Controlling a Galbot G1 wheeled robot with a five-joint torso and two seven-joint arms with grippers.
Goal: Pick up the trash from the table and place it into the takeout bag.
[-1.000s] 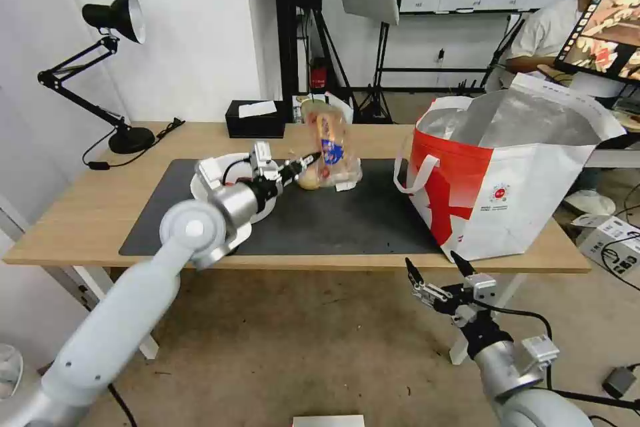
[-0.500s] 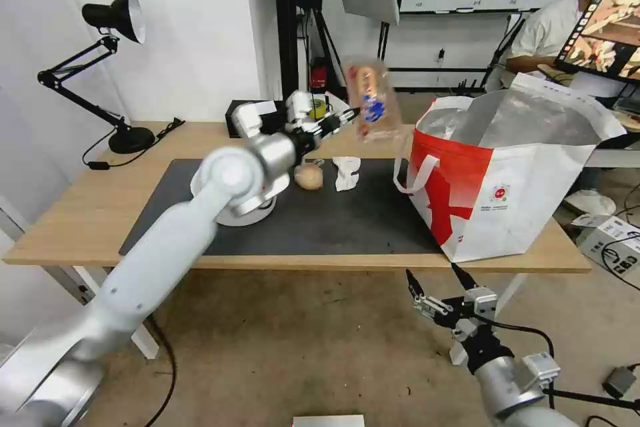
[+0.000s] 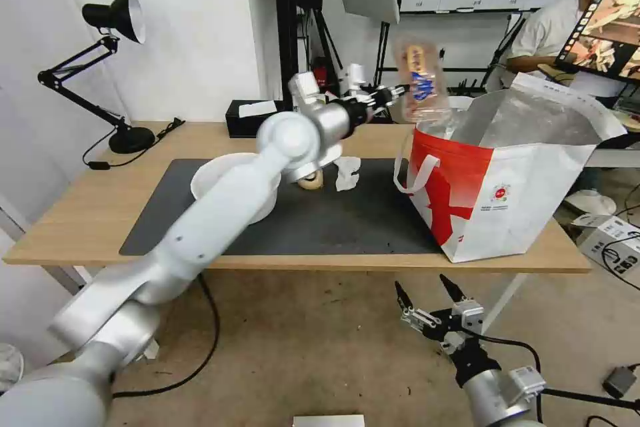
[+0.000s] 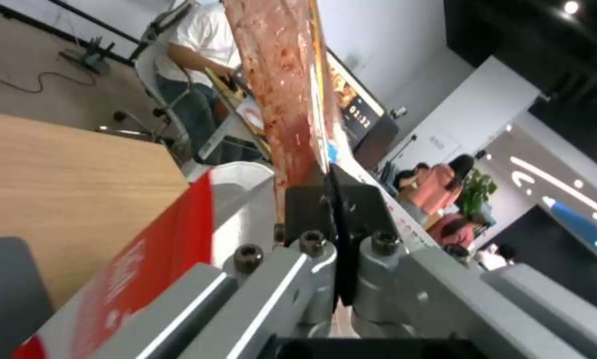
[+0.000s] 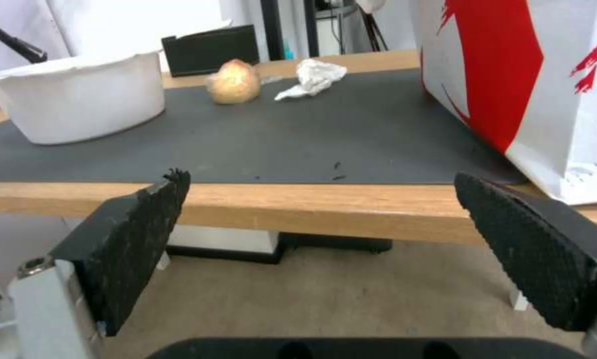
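My left gripper point(image 3: 399, 88) is shut on one edge of the clear plastic tray point(image 3: 419, 80), holding it upright in the air over the near-left rim of the takeout bag point(image 3: 507, 193). In the left wrist view the tray point(image 4: 282, 99) with red bits rises from the closed fingers point(image 4: 311, 204), with the bag's red side point(image 4: 178, 234) below. On the table point(image 3: 80, 213) remain the white bowl point(image 3: 213, 177), the small beige-filled bag point(image 3: 310, 180) and the crumpled tissue point(image 3: 347, 172). My right gripper point(image 3: 422, 285) is held open in front of the table's front edge, holding nothing.
A dark grey mat point(image 3: 347, 220) covers the table's middle. A black tissue box point(image 3: 253, 119) and a desk lamp point(image 3: 113, 13) stand at the back. Light stands and a seated person with a monitor are behind the bag.
My left arm has lifted the tray off the mat and swung it right and upward, from beside the bowl to above the bag's rim. The right gripper dropped slightly.
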